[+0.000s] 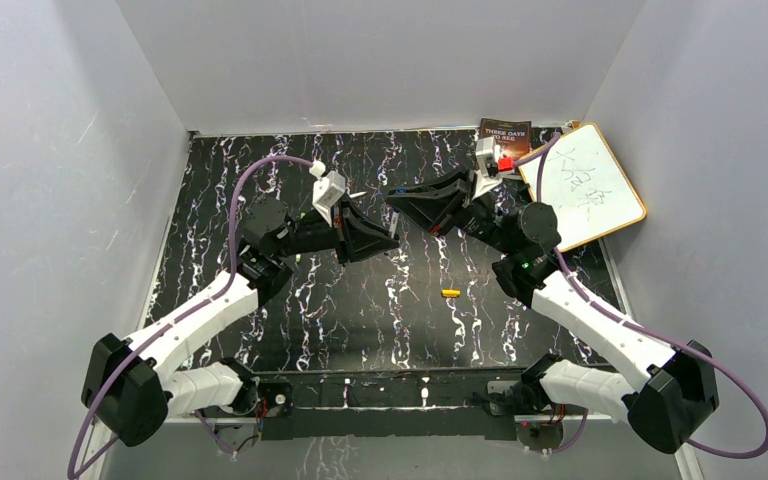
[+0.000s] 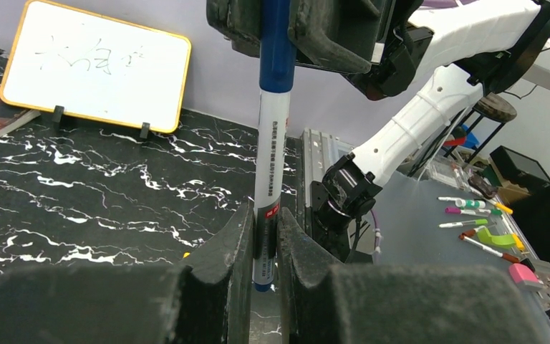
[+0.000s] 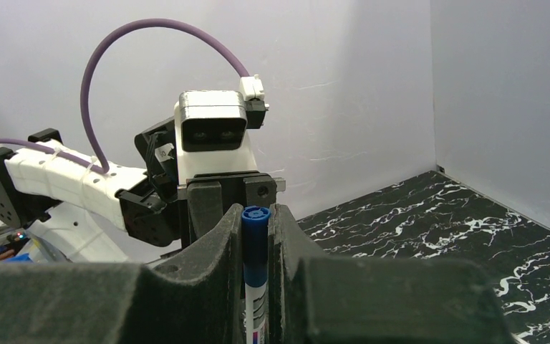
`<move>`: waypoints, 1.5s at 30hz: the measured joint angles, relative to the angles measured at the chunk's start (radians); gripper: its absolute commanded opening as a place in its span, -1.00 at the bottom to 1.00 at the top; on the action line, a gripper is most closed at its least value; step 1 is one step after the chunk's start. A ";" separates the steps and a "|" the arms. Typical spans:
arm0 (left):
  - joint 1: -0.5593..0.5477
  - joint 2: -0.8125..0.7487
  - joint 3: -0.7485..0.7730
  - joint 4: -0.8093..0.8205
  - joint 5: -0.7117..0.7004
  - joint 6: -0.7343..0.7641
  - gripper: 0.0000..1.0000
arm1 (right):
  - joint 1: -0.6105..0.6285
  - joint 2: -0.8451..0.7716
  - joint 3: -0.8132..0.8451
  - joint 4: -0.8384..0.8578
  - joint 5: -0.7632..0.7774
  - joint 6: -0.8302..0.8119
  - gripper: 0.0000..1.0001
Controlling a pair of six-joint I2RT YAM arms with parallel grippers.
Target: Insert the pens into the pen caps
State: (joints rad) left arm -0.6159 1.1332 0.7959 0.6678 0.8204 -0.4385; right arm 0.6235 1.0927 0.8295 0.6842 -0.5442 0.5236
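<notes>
Now we see the pen (image 2: pixel 271 158) held in the air above the counter (image 1: pixel 360 310), between the two arms: the left end effector (image 2: pixel 265 236) is closed on its white barrel, and the right end effector (image 3: pixel 256 236) is closed on the blue cap (image 2: pixel 276 43) at the top centre of the left wrist view. The long axis runs straight from one end effector to the other, so we judge that any push to seat the cap must follow this line.
</notes>
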 measured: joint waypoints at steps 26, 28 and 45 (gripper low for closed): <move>0.014 -0.002 0.067 -0.026 -0.013 0.023 -0.38 | 0.021 0.008 0.045 -0.013 0.019 -0.025 -1.00; 0.020 -0.024 0.084 0.011 -0.044 0.015 -0.29 | 0.039 0.024 0.036 -0.056 -0.021 -0.020 -1.00; 0.028 -0.148 0.055 -0.106 -0.118 0.043 -0.01 | 0.043 0.053 -0.022 0.045 0.035 0.000 -1.00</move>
State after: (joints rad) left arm -0.5877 0.9855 0.8513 0.5613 0.7025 -0.3950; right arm 0.6666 1.1461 0.8074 0.7296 -0.5091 0.5240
